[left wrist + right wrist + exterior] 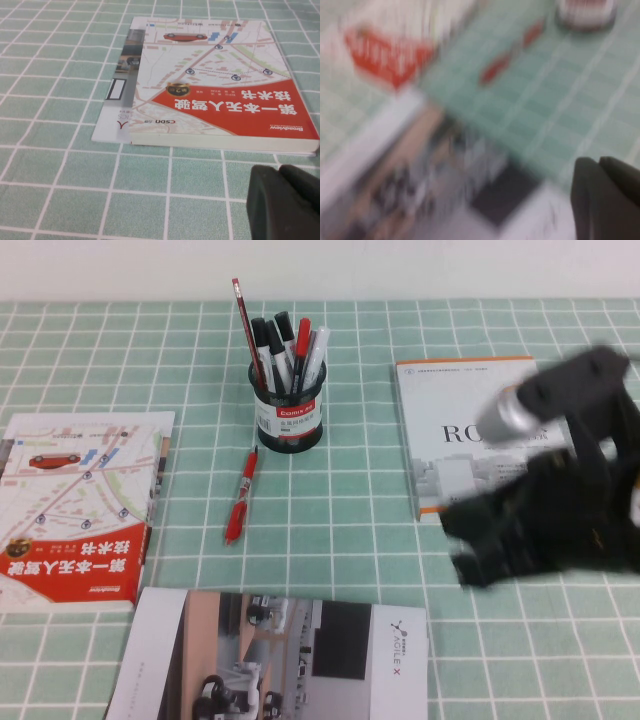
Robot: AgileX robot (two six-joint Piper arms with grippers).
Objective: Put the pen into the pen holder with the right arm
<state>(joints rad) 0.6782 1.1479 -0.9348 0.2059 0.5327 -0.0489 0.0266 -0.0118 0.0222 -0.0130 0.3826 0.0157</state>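
Note:
The pen (241, 496), red with a pale grey patch in the middle and a black tip, lies on the green checked cloth just in front of the pen holder (287, 405). The holder is a black mesh cup that stands upright with several pens in it. My right gripper (472, 562) is a blurred black mass to the right of both, over the near edge of a white book, shut with nothing in it. In the right wrist view its fingers (590, 200) are pressed together, far from the blurred pen (495, 70) and holder (585, 12). My left gripper (279, 172) is shut and empty beside a red and white book.
A red and white map book (80, 505) lies at the left. A white book with an orange edge (440, 430) lies at the right, partly under my right arm. A brochure (280, 660) lies at the front, between the pen and the table's near edge.

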